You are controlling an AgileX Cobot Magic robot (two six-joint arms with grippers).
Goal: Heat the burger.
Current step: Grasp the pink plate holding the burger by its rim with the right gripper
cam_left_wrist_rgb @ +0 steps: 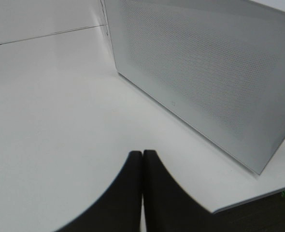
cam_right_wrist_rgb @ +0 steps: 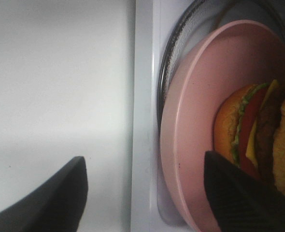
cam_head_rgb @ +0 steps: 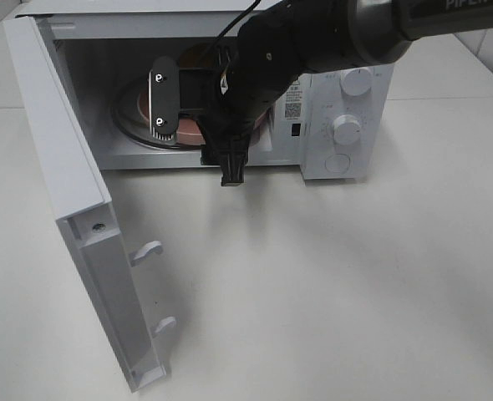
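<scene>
The burger [cam_right_wrist_rgb: 258,140] lies on a round pink plate [cam_right_wrist_rgb: 195,121] on the glass turntable [cam_right_wrist_rgb: 174,58] inside the open microwave [cam_head_rgb: 347,83]. In the high view my right arm hides the burger, and only the plate's edge [cam_head_rgb: 144,104] shows. My right gripper [cam_right_wrist_rgb: 142,193] is open and empty at the oven's front opening. One finger [cam_right_wrist_rgb: 239,198] is over the plate beside the burger, the other [cam_right_wrist_rgb: 50,203] is outside over the table. It also shows in the high view [cam_head_rgb: 196,150]. My left gripper [cam_left_wrist_rgb: 142,162] is shut and empty, low over the table.
The microwave door [cam_head_rgb: 63,167] stands wide open to the left, with its latch hooks [cam_head_rgb: 146,251] sticking out. Its meshed outer face [cam_left_wrist_rgb: 205,72] is close to my left gripper. The control knobs [cam_head_rgb: 347,129] are on the oven's right side. A white table [cam_head_rgb: 330,284] lies in front.
</scene>
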